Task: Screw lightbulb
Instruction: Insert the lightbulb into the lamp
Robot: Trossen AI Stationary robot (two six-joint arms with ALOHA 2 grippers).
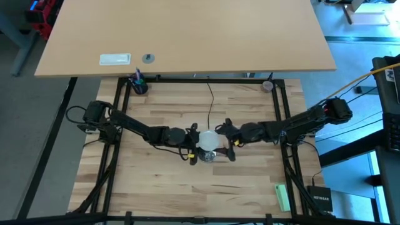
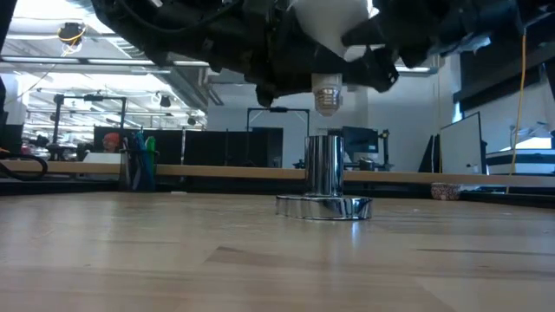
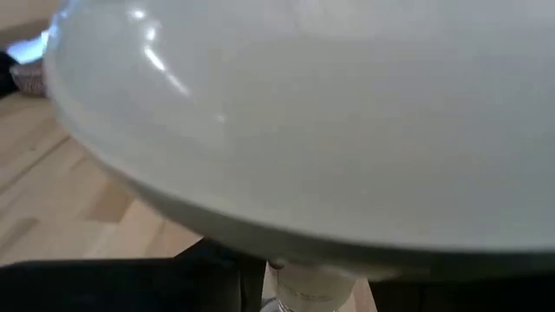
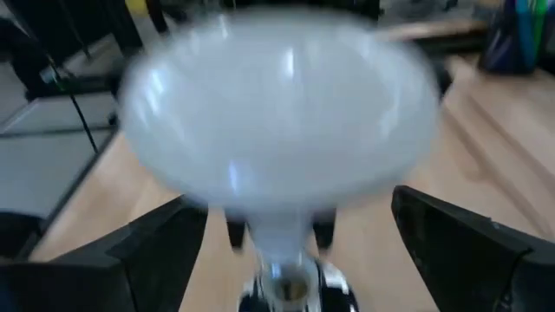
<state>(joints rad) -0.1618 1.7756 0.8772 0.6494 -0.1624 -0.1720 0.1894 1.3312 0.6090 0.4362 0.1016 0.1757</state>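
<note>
Gripping, by the look of it, with the left tool (image 1: 195,147) pressed against the near side of the frosted white lightbulb with its rounded dome and silvery screw base (image 1: 208,140), though the left wrist view, filled by the dome, is hiding the fingers, so no telling whether closed tight or merely cradling. Flanking from the opposite side with the right tool (image 1: 225,145), fingers (image 4: 451,247) standing spread wide either side of the bulb's neck and seemingly not touching, holding nothing. Hanging base-down between the two tools near the middle of the pale wooden table (image 1: 162,194), long axis upright, dome up. Hovering, in the low view, just above the round polished silver metal socket (image 2: 323,178), with a clear gap showing between the threads (image 2: 326,97) and the socket's open top, and the base looking roughly centred over it, perhaps a touch off. Judging the coming move as a straight descent along that vertical axis, then turning; left arm apparently carrying, right arm equally near and ready to take over the twisting.
</note>
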